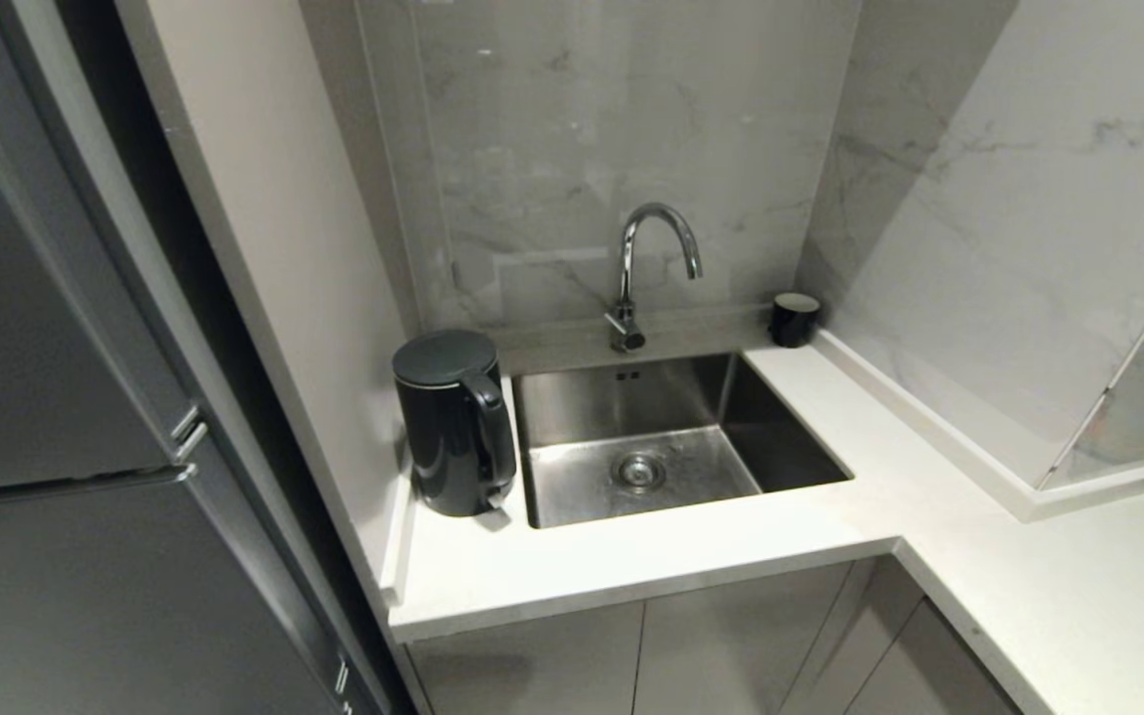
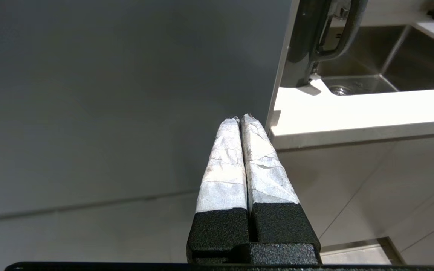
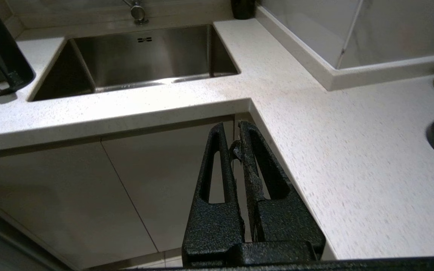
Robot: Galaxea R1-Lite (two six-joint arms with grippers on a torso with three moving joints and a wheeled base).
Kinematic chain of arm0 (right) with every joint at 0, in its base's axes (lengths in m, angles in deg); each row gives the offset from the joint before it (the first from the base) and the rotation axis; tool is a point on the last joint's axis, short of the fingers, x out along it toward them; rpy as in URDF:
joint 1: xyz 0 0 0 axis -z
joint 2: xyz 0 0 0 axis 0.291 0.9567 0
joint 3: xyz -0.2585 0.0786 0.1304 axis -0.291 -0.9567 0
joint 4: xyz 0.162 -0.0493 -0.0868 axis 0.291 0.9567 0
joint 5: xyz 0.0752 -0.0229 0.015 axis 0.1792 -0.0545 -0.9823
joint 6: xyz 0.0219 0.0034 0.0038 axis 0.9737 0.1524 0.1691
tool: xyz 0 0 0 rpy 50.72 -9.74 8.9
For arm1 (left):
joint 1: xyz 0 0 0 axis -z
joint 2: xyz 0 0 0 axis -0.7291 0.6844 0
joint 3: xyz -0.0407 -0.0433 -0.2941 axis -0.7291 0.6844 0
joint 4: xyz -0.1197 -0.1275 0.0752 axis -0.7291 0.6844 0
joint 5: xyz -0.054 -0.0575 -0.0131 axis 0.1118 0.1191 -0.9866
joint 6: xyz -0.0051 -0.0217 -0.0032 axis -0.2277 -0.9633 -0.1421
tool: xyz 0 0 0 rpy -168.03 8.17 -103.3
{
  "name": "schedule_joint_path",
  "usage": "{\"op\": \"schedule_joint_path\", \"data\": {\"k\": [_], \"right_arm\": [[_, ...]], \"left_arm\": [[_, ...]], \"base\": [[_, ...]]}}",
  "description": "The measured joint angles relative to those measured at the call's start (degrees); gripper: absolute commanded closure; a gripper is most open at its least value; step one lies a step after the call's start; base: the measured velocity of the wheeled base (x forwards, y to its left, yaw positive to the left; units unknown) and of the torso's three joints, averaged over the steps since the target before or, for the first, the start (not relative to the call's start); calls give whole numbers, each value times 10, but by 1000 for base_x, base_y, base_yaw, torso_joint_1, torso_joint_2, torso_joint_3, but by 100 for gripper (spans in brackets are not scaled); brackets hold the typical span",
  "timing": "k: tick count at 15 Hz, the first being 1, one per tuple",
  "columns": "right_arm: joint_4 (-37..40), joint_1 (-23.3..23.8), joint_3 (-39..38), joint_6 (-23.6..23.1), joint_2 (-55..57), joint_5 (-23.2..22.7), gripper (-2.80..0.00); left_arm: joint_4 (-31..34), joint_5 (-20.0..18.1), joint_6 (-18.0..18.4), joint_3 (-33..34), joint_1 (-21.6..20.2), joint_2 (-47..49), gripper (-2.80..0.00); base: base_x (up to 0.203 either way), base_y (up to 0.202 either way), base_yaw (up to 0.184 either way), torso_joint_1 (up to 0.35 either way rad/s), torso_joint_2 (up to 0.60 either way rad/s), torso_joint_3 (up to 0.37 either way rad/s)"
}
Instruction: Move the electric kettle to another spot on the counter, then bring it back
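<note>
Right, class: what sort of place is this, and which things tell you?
Most likely a home kitchen corner: a steel sink with a curved tap set in a white counter, and an electric kettle beside it.

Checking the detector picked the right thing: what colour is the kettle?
Glossy black electric kettle, clearest in the head view.

A tall, glossy black cylindrical electric kettle [image 1: 453, 425] with a flat lid is seen left of centre in the head view, standing upright with its large loop handle turned toward the right of the frame. It is set on the white, finely speckled stone counter [image 1: 671, 556], close against the side panel at the counter's left end. The counter, thick-edged and L-shaped, is seen running across the lower middle of the frame and down into the lower right corner, with a low white upstand along its back.
</note>
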Motion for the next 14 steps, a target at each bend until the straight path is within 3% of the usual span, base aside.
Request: {"op": "schedule_joint_path", "data": {"k": [4,10,14], "right_arm": [[0,0,0,0,0,0,0],[0,0,0,0,0,0,0],[0,0,0,1,0,0,0]], "left_arm": [[0,0,0,0,0,0,0],[0,0,0,0,0,0,0],[1,0,0,0,0,0,0]], "base": [[-166,0,-2,-4,-2,2],[0,0,0,-10,13,15],[0,0,0,-129,327,181]]}}
